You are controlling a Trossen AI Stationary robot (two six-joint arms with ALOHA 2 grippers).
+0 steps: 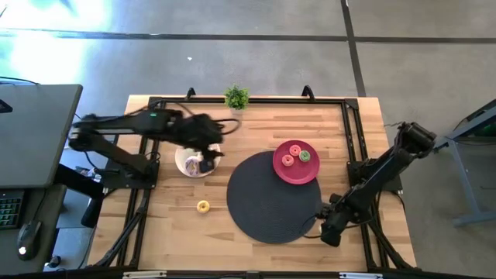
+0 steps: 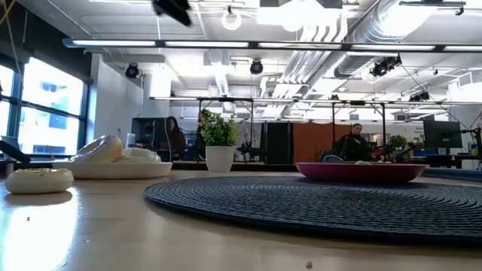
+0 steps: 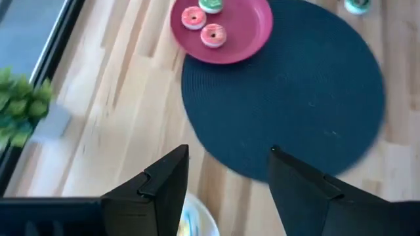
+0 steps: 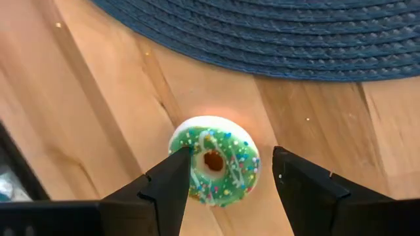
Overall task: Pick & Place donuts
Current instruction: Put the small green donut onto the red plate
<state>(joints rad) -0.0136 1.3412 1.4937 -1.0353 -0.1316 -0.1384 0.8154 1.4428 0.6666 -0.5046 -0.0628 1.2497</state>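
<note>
Three donuts, two pink point(image 1: 294, 149) and one green, lie on the pink-red plate point(image 1: 310, 174). More donuts sit in the white plate point(image 1: 184, 164), and a yellow one point(image 1: 203, 206) lies on the bare wood. A green speckled donut point(image 4: 216, 160) lies flat on the table beside the mat's edge. My right gripper point(image 4: 228, 157) is open over it, one finger on each side. My left gripper point(image 3: 230, 154) is open, up above the white plate's rim point(image 3: 200, 223). My right gripper comes at the green speckled donut from above. One finger point(image 4: 172, 180) overlaps the donut's rim point(image 4: 191, 157), and I cannot tell whether it touches. The other finger point(image 4: 295, 183) stands apart from it. The donut lies flat on the wood.
A dark round woven mat point(image 1: 267, 205) covers the table's middle, with the pink-red plate overlapping its far right part. A small potted plant point(image 1: 236, 97) stands at the far edge. A black frame rail point(image 1: 353, 132) runs around the tabletop. People sit in the room behind.
</note>
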